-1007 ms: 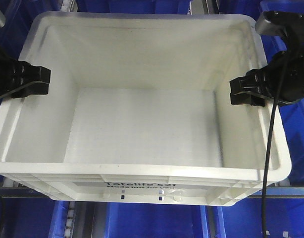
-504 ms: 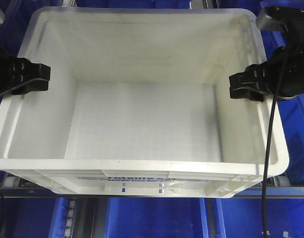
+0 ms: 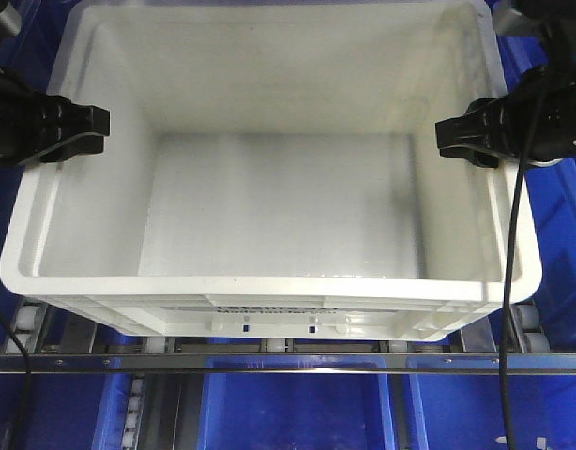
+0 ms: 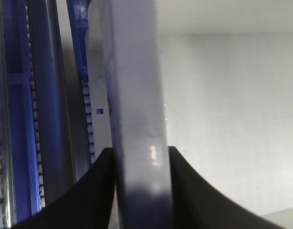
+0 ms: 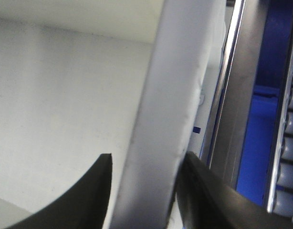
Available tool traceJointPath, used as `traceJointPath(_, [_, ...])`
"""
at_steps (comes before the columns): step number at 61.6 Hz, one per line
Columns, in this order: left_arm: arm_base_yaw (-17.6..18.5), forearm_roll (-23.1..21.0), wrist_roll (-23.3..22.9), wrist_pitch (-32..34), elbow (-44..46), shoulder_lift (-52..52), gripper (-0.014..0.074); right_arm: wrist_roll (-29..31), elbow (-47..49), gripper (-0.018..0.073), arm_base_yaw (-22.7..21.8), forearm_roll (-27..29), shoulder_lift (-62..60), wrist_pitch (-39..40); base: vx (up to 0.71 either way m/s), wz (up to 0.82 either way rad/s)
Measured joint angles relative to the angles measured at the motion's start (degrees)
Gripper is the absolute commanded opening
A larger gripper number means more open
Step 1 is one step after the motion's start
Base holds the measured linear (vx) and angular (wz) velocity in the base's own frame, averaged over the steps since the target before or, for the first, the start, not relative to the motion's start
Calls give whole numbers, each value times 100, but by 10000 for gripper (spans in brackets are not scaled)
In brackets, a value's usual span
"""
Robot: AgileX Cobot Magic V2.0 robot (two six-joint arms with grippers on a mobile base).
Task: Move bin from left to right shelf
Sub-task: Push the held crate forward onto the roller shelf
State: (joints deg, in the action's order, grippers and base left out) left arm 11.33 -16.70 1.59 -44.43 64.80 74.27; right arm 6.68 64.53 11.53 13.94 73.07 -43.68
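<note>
The large white bin [image 3: 269, 291] fills the front view, empty inside, its front wall over a roller shelf. My left gripper [image 3: 82, 131] is shut on the bin's left rim. My right gripper [image 3: 462, 141] is shut on the right rim. In the left wrist view the black jaws straddle the rim [image 4: 139, 119], one each side, touching it. In the right wrist view the rim [image 5: 165, 119] runs between the two black jaws. The print on the front wall is mostly hidden from above.
Blue plastic bins [image 3: 297, 412] sit below the metal shelf rail [image 3: 288, 361] and at both sides [image 3: 560, 244]. Roller tracks [image 3: 30, 323] show under the bin's front corners. A black cable [image 3: 508, 281] hangs from the right arm across the bin's right edge.
The bin has moved away from the camera and slightly right, held by both grippers. Its front wall now sits past the shelf rail, with rollers showing beneath it.
</note>
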Motion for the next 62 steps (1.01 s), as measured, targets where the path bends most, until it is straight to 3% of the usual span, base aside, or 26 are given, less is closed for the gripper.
traceJointPath(33, [0,-32,86,398,0,175,-8,178,-9,-4,0,-7,90,544,0,0])
traceJointPath(62, [0,209,-13,499,-1,510,-8,414,-9,-4,6,37,735,959,0,0])
